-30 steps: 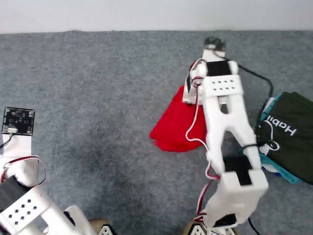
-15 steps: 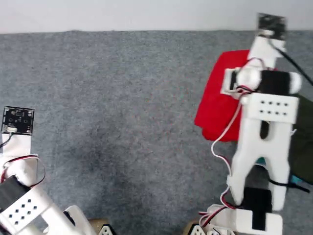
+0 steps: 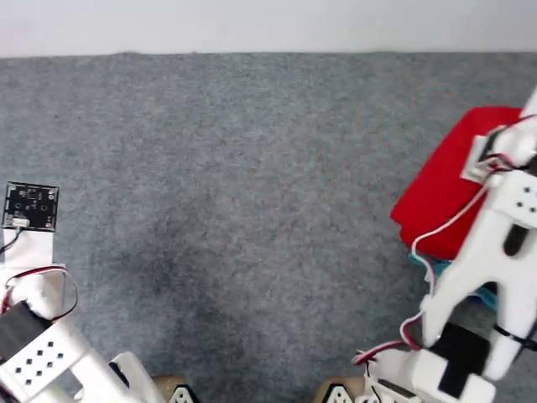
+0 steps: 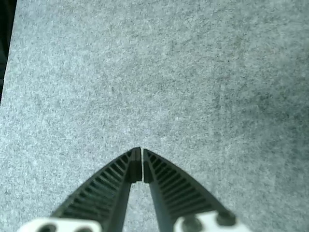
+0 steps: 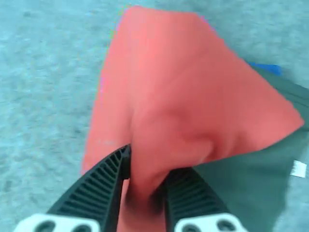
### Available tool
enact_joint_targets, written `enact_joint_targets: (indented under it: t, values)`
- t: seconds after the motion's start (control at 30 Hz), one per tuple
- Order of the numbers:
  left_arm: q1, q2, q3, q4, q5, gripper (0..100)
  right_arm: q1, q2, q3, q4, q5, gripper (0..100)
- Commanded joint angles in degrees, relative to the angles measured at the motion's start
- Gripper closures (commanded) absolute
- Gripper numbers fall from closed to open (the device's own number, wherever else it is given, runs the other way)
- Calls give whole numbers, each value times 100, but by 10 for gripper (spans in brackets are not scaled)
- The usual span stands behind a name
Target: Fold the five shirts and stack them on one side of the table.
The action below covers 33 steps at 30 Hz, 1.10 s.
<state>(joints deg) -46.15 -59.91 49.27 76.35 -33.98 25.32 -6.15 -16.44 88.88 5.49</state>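
1. A grey felt-like table top (image 3: 252, 168) lies under both arms.
2. The right gripper (image 5: 145, 166) is clamped on a fold of the red shirt (image 3: 440, 201), which sits at the table's right side, overlapping a dark green shirt (image 5: 241, 188).
3. The left gripper (image 4: 141, 159) hangs over the felt at the left side, its fingers pressed together.

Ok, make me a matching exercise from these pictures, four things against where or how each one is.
1 folded red cloth shirt
2 dark green cloth shirt
3 left claw
4 right claw

A shut over bare grey felt mat
B lying on the green one
C clamped on red fabric
D beneath the red one

Pairs: 1-B, 2-D, 3-A, 4-C
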Motion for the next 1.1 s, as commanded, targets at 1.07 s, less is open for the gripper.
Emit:
enact_joint_targets:
  t: [1.07]
  values:
    - [44,-62,330,-290,-53,984,1279,1086,-211,365,1802,949]
